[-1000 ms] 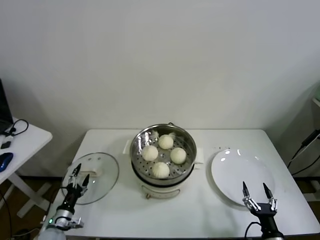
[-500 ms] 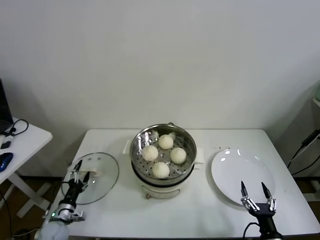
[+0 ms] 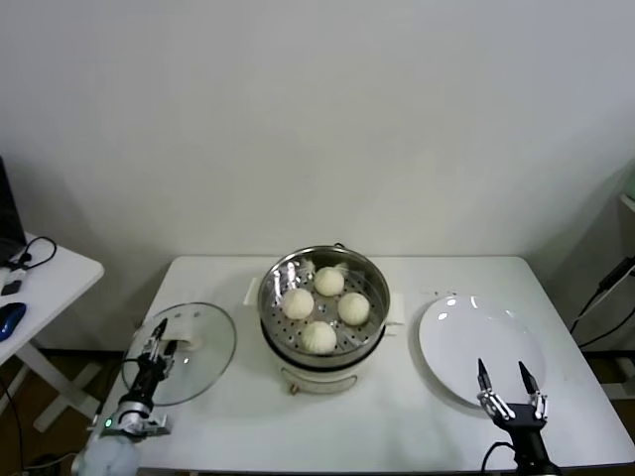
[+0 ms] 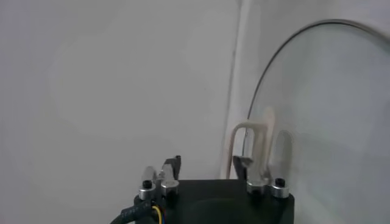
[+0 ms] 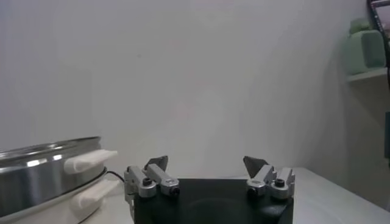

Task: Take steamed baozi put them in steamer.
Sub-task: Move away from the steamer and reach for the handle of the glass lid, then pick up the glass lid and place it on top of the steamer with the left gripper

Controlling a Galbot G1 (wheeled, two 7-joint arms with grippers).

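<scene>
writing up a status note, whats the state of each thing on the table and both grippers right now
steamed baozi: all four sitting on the steamer's perforated tray
steamer: uncovered, upright at the table's middle
glass lid: off the pot, lying flat on the table to its left
white plate: empty, flat on the table to the pot's right
left gripper: at the lid's handle, fingers partly closed
right gripper: open, empty, at the plate's near edge

Lab-style test room: bare white wall (image 3: 317, 109), white table (image 3: 238, 416) at center, side desk (image 3: 50, 273) with cables at 9 o'clock, shelf (image 5: 368, 74).
</scene>
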